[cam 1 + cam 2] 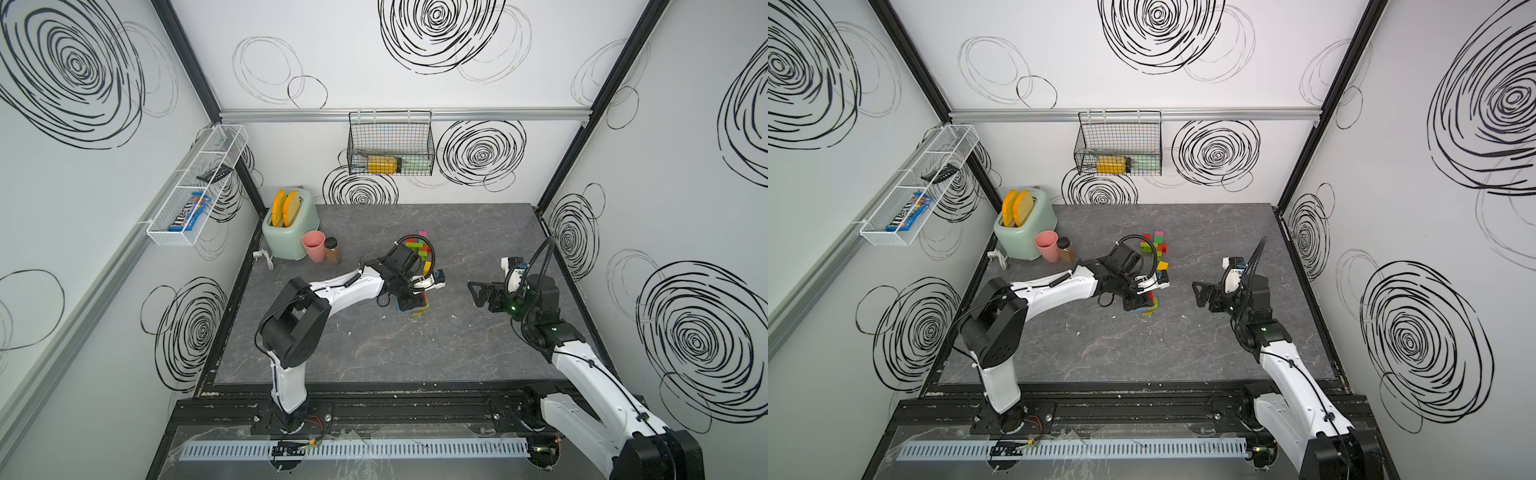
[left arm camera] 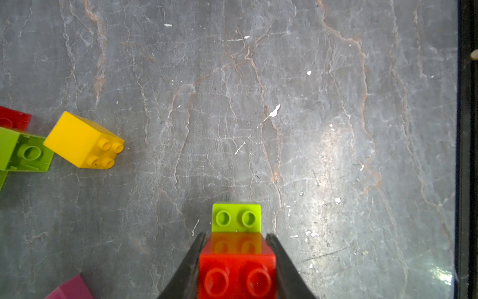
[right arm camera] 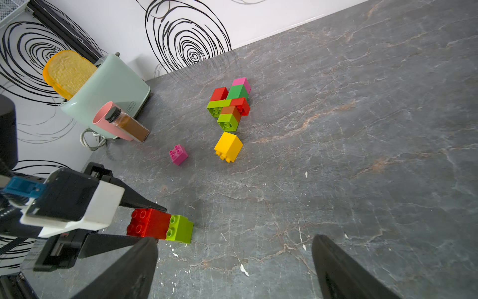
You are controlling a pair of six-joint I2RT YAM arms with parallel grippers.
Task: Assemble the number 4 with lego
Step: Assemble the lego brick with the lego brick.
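Lego cluster, made of red, green, pink, orange and lime bricks pressed close together, sits on the grey marbled surface toward the back wall. It is well apart from the mint toaster and the pink cup in the corner. Just beside the cluster a yellow brick lies tipped on its side, close against one of the lime pieces. A lone pink brick stands studs-up between the yellow brick and the left arm.

Nearer the front, the left tool is closed on a red brick, one black finger flat against each side. A lime brick sits right at the red one's front face, touching it and resting on the surface; its studs are mirrored in the glossy red plastic. In both top views more colours show under this tool — too small and hidden to sort out.

The right tool hangs wide open over bare surface, its fingers well apart from every brick.
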